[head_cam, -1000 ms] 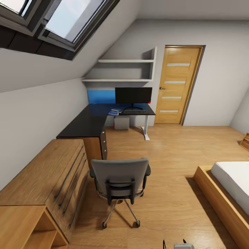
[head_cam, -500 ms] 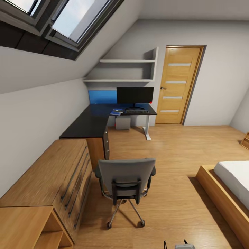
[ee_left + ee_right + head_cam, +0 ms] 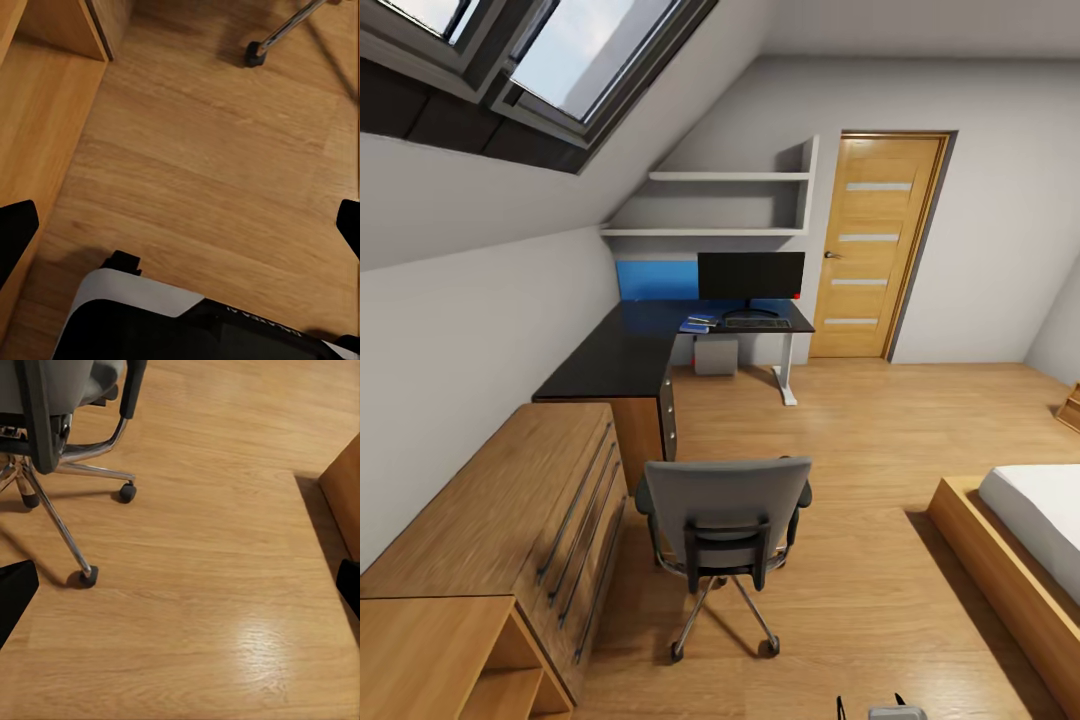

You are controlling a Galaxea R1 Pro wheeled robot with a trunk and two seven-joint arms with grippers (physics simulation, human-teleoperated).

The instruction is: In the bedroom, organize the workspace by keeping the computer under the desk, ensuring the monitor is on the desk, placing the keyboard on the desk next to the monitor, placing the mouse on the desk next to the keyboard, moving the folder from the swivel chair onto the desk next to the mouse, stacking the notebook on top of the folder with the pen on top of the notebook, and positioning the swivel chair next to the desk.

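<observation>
**Desk:** Bedroom under a sloped attic ceiling — what can be read?

**Photographer:** Almost nothing. Pale lettering runs along the dark edge of the robot's base in the left wrist view, too dim and cropped to read.

**Desk:** Where do the task's things sit?

**Photographer:** The swivel chair stands mid-floor with its back to the camera, just beside the low wood cabinet and well apart from the far end of the desk. On that end the monitor stands upright, the keyboard just in front of it. Beside the keyboard lies the folder with something pale on top — too small to say whether it is the notebook or the pen. A grey box sits under the desk.

**Desk:** What is hidden?

**Photographer:** The chair's tall back hides its seat. The bed is cut off at the frame edge.

**Desk:** And the grippers?

**Photographer:** The left gripper and right gripper each show 2 dark fingertips set wide apart at the edges of their wrist views, released, with bare wood floor between them.
</observation>
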